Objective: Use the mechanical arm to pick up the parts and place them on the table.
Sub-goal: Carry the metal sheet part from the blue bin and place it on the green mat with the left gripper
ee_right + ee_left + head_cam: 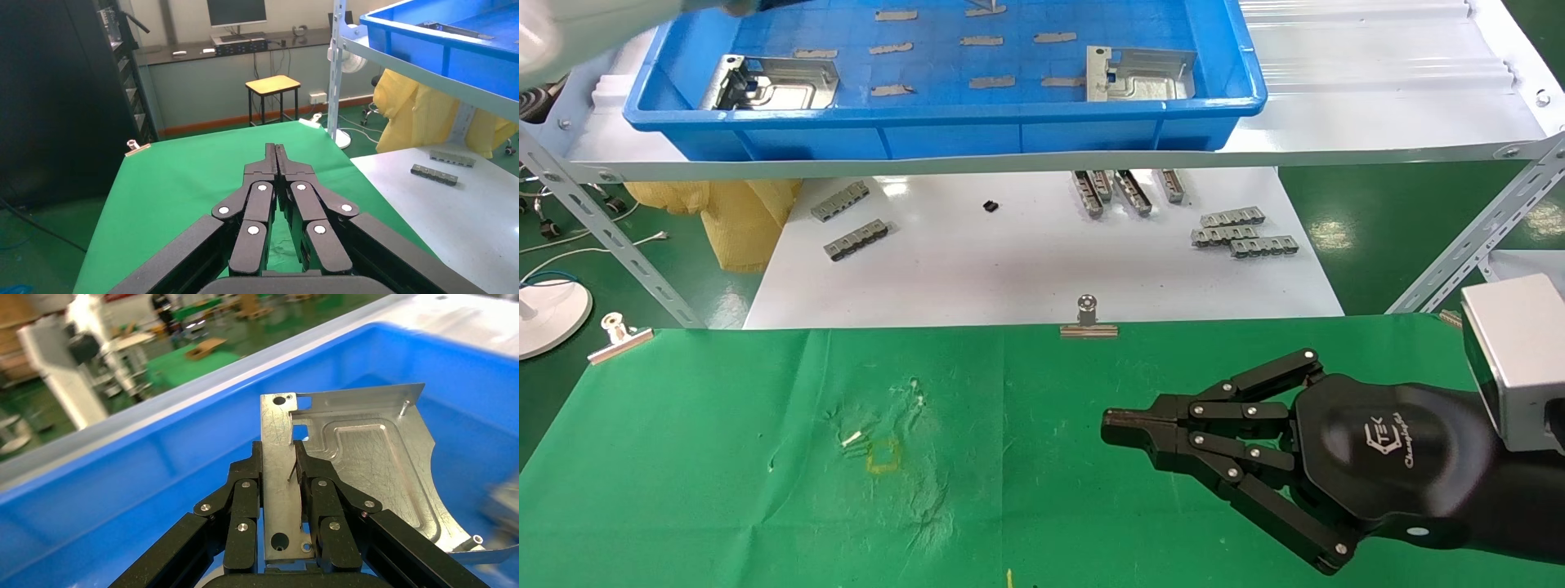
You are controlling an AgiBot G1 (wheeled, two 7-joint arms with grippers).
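Observation:
In the left wrist view my left gripper (278, 453) is shut on the bent flange of a silvery part (367, 459), holding it inside the blue tray (122, 496). Two more parts lie in the tray, one at the left (772, 82) and one at the right (1140, 73). From the head view only a blur of my left arm shows at the top left corner. My right gripper (1111, 429) (275, 150) hovers over the right side of the green table (723, 457), shut with nothing in it.
The blue tray (944, 122) sits on a white shelf with angled metal struts (1467, 261). Below it a white board (1042, 261) carries grey comb-like strips (1242, 233). Binder clips (1088, 320) pin the cloth's far edge. A small yellow square outline (883, 456) marks the cloth.

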